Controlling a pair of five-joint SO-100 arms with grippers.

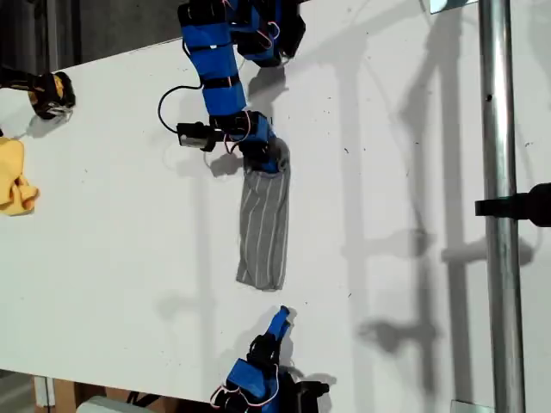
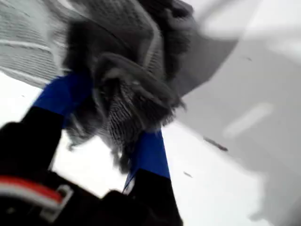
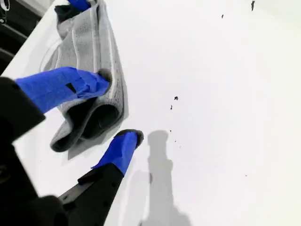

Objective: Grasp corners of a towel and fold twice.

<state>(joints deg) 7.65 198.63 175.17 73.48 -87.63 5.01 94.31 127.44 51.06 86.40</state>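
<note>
The towel (image 1: 264, 228) lies mid-bench as a narrow, bunched strip running from 12 to 6 o'clock in the exterior view. It looks thin, limp and light, likely to sag and slide, so I would take it at the hemmed corners. My first gripper (image 2: 123, 123) pinches its 12 o'clock end in its fingers; my second gripper (image 3: 114, 112), fingers spread, hovers at the 6 o'clock end.

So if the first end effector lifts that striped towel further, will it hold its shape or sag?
Probably sag: the towel already trails limp from my first end effector in a narrow bunched strip. It looks thin and light, so likely easy to lift. The loose far end curls open near my second end effector, so folds may slip apart.
</note>
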